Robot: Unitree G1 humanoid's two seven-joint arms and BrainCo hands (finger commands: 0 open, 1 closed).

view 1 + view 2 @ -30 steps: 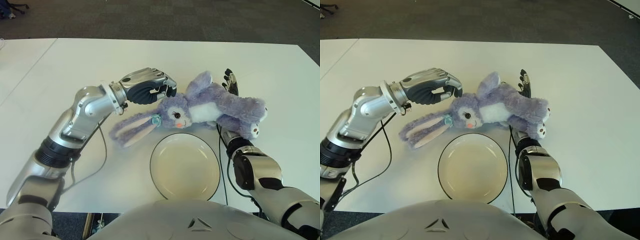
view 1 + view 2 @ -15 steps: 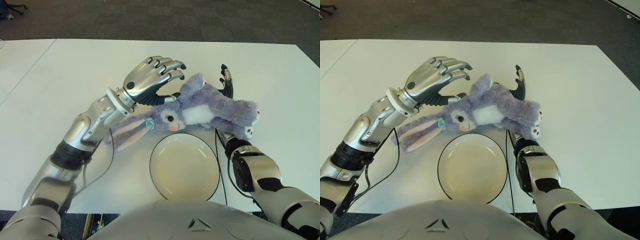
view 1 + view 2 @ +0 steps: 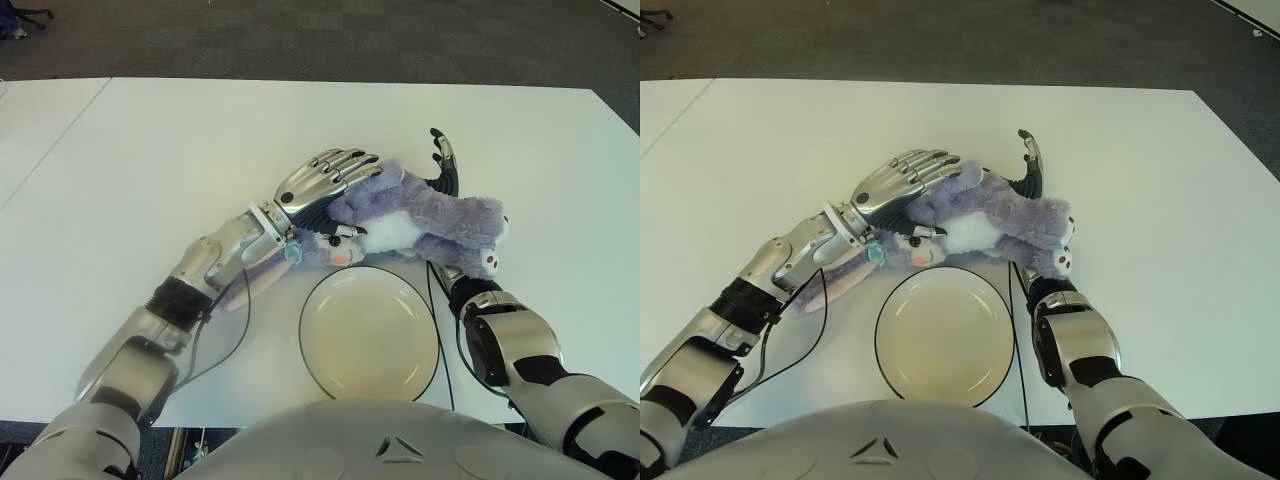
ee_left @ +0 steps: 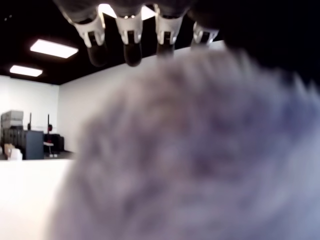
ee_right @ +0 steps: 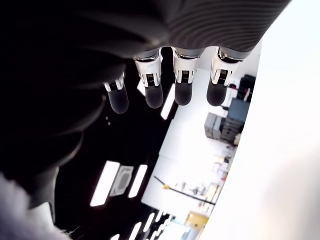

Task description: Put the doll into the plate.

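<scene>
- Two hands are pressed to a purple plush bunny doll [image 3: 420, 215] from opposite sides.
- The left hand [image 3: 322, 180] is laid palm-down over the doll's head, its metal fingers [image 3: 350, 163] stretched out nearly straight across the fur rather than curled around it; in the left wrist view the fingertips [image 4: 130, 42] are seen extended just above blurred purple plush.
- The right hand [image 3: 443, 165] is set at the far side of the doll's body, its dark fingers upright and extended, with the palm hidden behind the plush; in the right wrist view its fingertips [image 5: 182, 82] are seen straight and parted, so no closed grasp is shown.
- The doll lies on the table between the two hands, tilted, with its head toward the robot's left, its feet toward the right, and one long ear [image 3: 262, 268] trailing under the left forearm.
- The doll is located just beyond the far rim of the plate [image 3: 369, 334], not inside it.
- The plate, cream with a dark rim, is placed on the white table [image 3: 140, 160] close in front of the robot's torso.
</scene>
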